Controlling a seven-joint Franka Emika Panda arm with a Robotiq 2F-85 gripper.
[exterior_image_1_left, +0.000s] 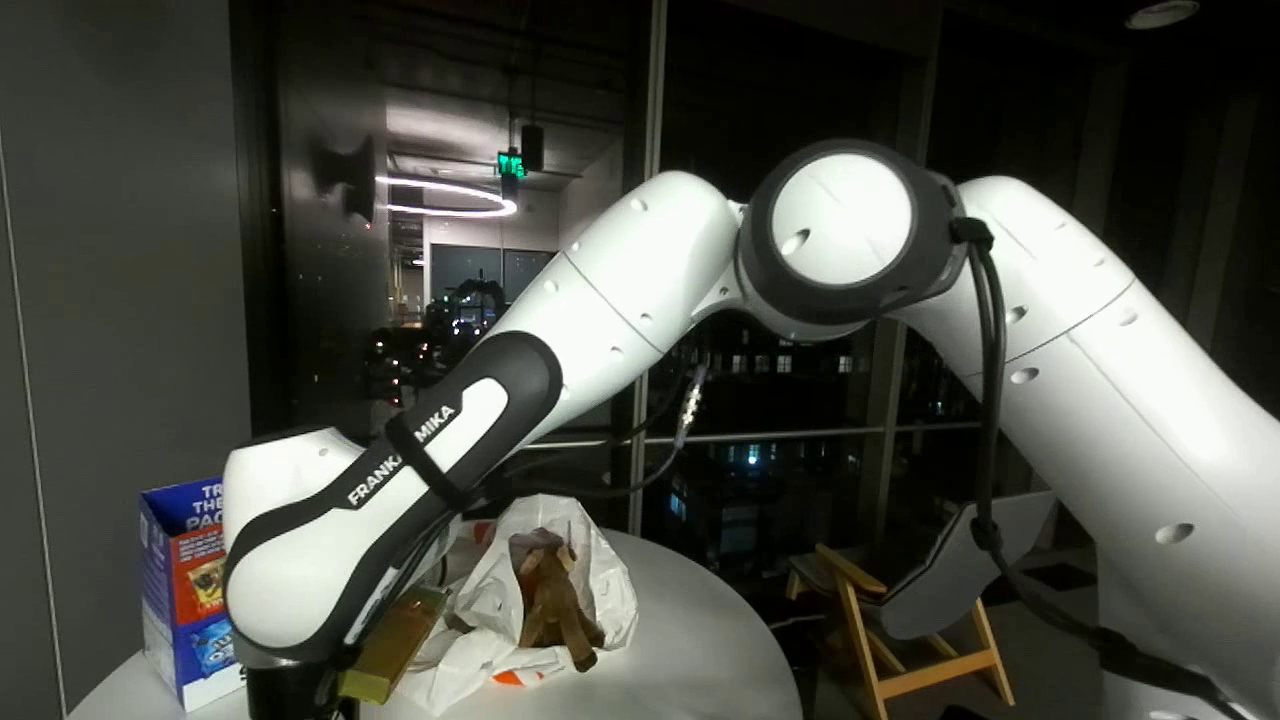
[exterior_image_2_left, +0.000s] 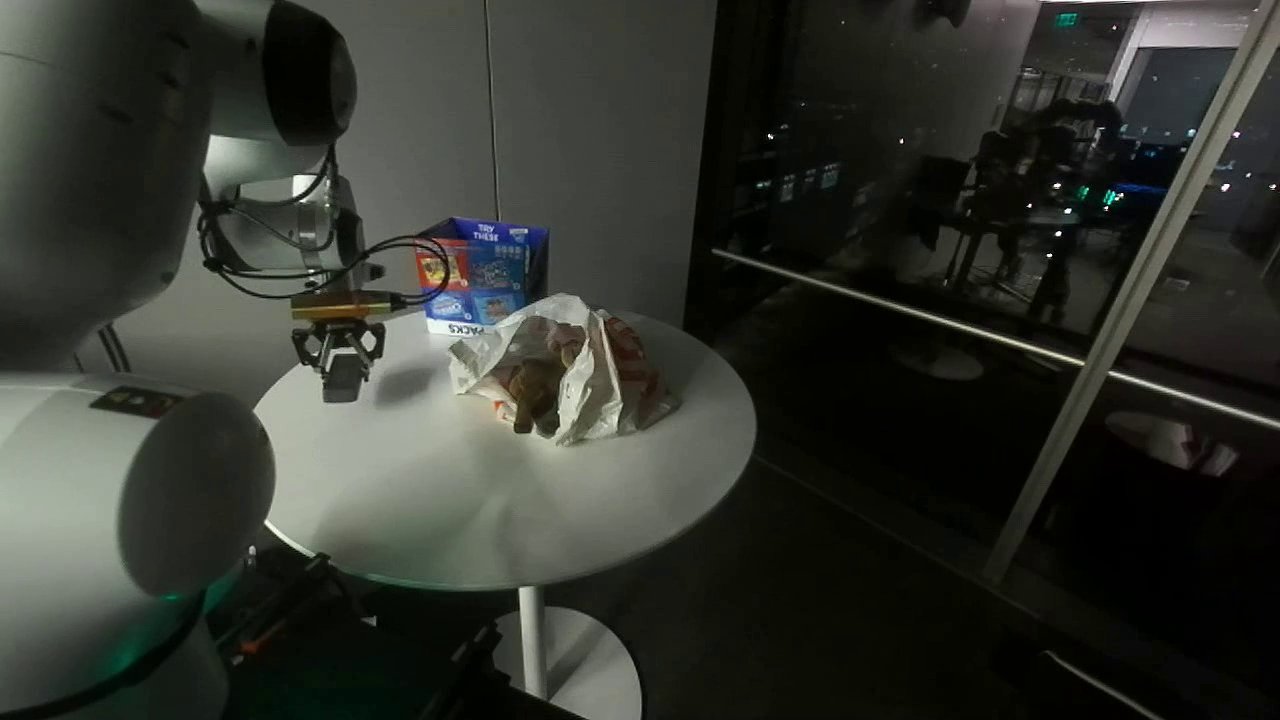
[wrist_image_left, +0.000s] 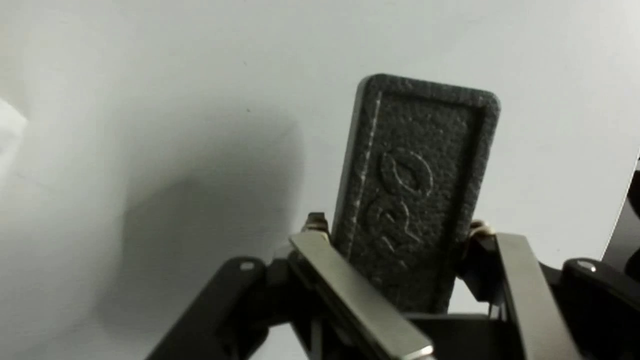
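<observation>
Your fingers (wrist_image_left: 520, 265) are grasping the dark block (wrist_image_left: 415, 187), with contact on both long sides; its embossed face shows to the wrist view and much of its length sticks out ahead of them. In an exterior view it hangs just below the fingers, and in the wrist view a shadow (wrist_image_left: 210, 225) falls on the counter (exterior_image_2_left: 500, 510) to their left, apart from the block, so you seem to have it lifted. The step in hand looks like holding it aloft: picked up, not yet set down.

Your next move calls for a firm, even pinch, since the free end could twist if it knocks something. Give room to the blue box (exterior_image_2_left: 480, 275) beyond the fingers, and to the white bag (exterior_image_2_left: 620, 385) off to their side, with the brown toy (exterior_image_2_left: 537, 388) in its open mouth. To their right in the wrist view runs the counter's edge, so take care there.
</observation>
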